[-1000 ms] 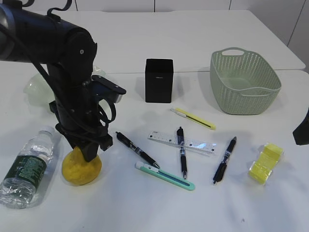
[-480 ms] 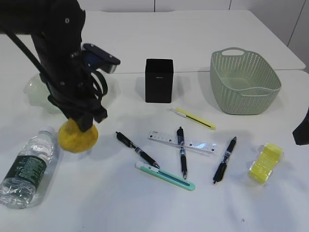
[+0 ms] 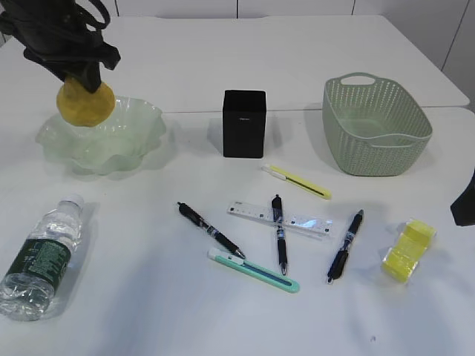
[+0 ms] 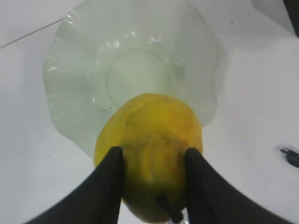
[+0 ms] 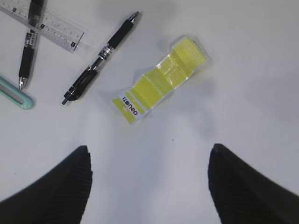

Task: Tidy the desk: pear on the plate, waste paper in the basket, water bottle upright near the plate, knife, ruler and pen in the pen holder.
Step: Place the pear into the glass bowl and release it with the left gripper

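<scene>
The left hand point(image 4: 152, 186) holds the bumpy yellow pear point(image 3: 86, 102) above the wavy pale-green glass plate point(image 3: 141, 141), the right hand point(image 5: 149, 179) waits wide open, and the crumpled yellow waste paper point(image 3: 407, 250), lying clear water bottle point(image 3: 41, 259), pens, knives and see-through ruler point(image 3: 280, 217) are not yet tidied.

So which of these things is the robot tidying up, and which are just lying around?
For the job: pear, plate, waste paper, basket, water bottle, ruler, three pens, yellow knife, teal knife, pen holder.
Just lying about: nothing that I can see; everything here has a place to go.
</scene>
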